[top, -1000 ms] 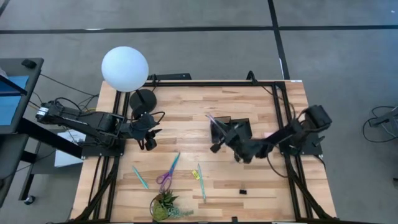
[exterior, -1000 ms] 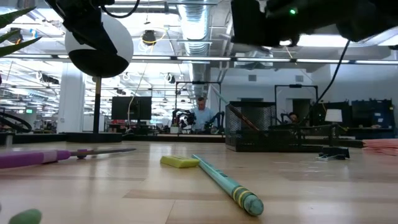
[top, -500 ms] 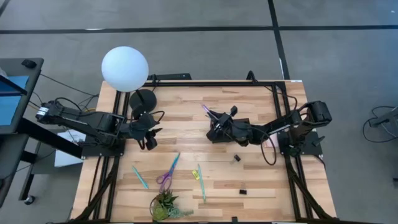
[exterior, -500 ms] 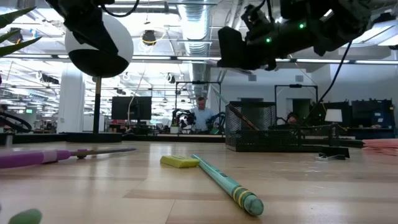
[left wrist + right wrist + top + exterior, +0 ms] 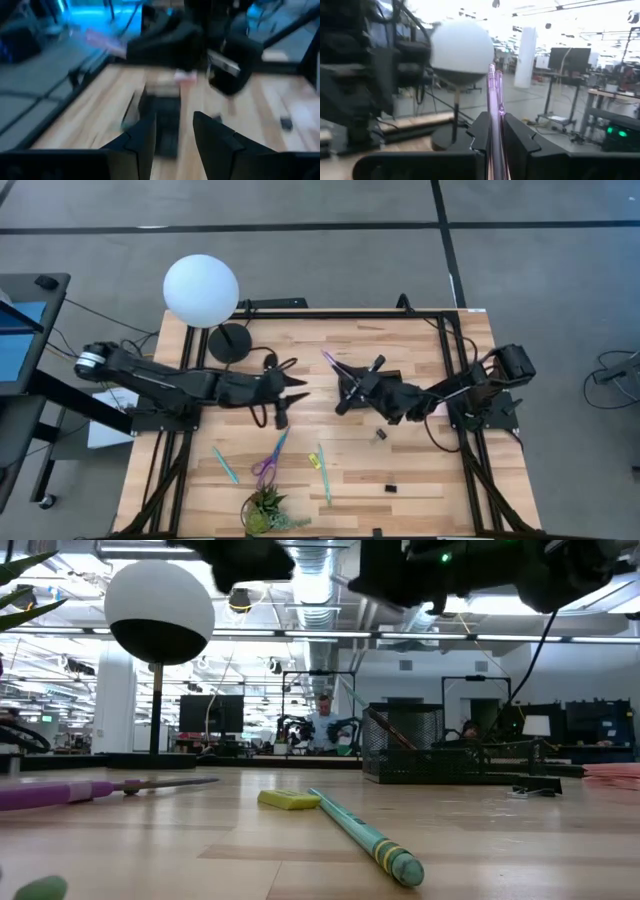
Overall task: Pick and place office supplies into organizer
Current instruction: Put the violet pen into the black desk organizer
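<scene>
Overhead, my right gripper (image 5: 345, 398) pinches a pink pen (image 5: 330, 360) over the organizer (image 5: 362, 385); the left gripper (image 5: 287, 392) hangs mid-table above the scissors (image 5: 270, 455). A teal pen (image 5: 323, 472), yellow piece (image 5: 313, 460) and black clip (image 5: 391, 488) lie near the front edge. Low view: the teal pen (image 5: 362, 831) looks thin, light, stiff, apt to roll; I would grip mid-barrel. Left wrist: fingers (image 5: 142, 142) spread, nothing between. Right wrist: fingers (image 5: 520, 137) clamp the pink pen (image 5: 494, 107) at its lower barrel.
</scene>
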Motion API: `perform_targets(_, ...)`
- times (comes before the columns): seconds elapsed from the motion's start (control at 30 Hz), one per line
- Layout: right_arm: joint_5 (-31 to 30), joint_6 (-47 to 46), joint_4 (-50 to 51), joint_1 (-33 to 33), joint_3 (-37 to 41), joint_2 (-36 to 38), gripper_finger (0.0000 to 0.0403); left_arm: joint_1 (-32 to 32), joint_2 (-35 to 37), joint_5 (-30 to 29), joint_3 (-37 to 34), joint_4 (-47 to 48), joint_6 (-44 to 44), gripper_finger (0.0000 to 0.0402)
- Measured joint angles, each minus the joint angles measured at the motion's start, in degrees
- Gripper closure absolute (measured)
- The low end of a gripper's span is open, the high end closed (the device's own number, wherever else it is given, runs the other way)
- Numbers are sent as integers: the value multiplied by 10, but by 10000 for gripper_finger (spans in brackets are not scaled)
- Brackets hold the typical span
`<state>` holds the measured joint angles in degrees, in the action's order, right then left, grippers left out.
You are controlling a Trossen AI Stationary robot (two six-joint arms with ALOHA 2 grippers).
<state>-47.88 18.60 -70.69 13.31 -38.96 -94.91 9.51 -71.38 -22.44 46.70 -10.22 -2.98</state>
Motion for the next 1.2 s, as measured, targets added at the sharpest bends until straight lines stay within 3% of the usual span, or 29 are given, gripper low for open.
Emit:
perform_targets(0.17,0,63,-74,36,0,0,374,-21,-43,8,0,-127,33,274)
perform_targets(0.53,0,99,-114,64,0,0,373,-54,-96,155,0,-353,63,274)
perform_targets(1.2,40,113,-147,46,-1,0,374,-99,-104,173,0,-343,39,274)
